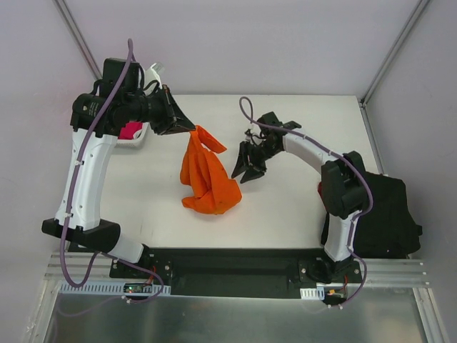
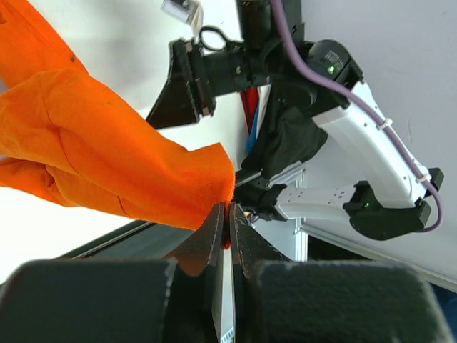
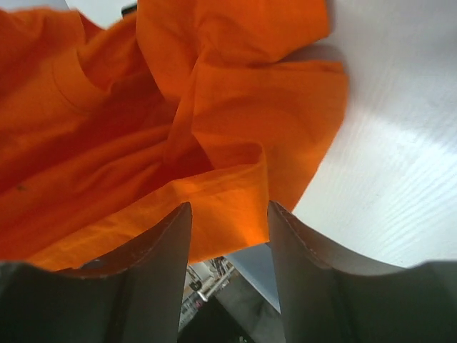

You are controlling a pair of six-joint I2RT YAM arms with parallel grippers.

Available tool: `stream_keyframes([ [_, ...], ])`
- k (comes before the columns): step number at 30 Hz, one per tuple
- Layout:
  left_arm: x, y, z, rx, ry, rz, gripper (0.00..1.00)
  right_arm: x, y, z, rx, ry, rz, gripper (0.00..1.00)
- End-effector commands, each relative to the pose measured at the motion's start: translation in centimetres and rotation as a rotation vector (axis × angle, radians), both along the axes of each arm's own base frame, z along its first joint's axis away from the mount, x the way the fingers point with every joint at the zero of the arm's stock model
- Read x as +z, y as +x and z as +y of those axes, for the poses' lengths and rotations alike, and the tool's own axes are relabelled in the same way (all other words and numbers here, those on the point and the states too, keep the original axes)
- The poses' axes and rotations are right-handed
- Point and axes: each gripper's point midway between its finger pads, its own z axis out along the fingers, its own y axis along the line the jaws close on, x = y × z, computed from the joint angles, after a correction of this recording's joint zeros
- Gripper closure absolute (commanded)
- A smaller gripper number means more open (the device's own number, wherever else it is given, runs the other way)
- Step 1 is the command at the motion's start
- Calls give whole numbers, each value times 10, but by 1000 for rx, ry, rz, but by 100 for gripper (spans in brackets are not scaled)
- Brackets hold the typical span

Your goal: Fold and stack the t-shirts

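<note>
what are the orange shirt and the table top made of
Orange shirt: soft matte cloth, likely a knit; it drapes in folds and shows a stitched hem. Table: hard, smooth white surface, perhaps laminate; a faint sheen with fine lines.

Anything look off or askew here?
Orange t-shirt is a crumpled bunch dangling from the shut left pincer, not laid flat. Black t-shirts at the right seem to overhang the table edge.

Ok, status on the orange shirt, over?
Left gripper shut on orange t-shirt, corner lifted, rest bunched on table. Right gripper open, beside the cloth. Black t-shirts off to the right, not in the way.
</note>
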Motion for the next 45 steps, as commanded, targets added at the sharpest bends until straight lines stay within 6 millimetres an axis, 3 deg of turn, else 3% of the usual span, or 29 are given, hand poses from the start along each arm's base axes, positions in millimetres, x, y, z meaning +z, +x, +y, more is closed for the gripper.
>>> stream_keyframes([
  [1, 15, 4, 3, 13, -12, -49, 100, 20, -18, 14, 91, 66, -66, 49],
  [14, 59, 8, 3, 55, -69, -150, 100, -20, -25, 36, 136, 59, -1, 49],
  [22, 64, -1, 6, 63, -77, -164, 100, -35, -21, 44, 146, 50, 22, 52],
  [23, 61, -1, 6, 64, -72, -153, 100, -31, -17, 49, 143, 61, 11, 55],
  [25, 59, -3, 7, 65, -68, -151, 100, -26, -12, 56, 142, 74, -2, 84],
  [27, 52, -3, 8, 64, -56, -139, 100, -13, -3, 65, 134, 91, -32, 99],
  [34, 40, 4, 11, 62, -15, -139, 100, 25, 22, 67, 89, 91, -134, 99],
  [41, 18, 20, 30, 128, 61, -91, 100, 83, 69, 27, -53, 87, -254, 99],
  [44, -14, 28, 48, 214, 174, 10, 100, 103, 81, 7, -96, 79, -287, 99],
  [45, -33, 30, 56, 241, 233, 82, 100, 103, 79, 2, -100, 65, -266, 99],
])
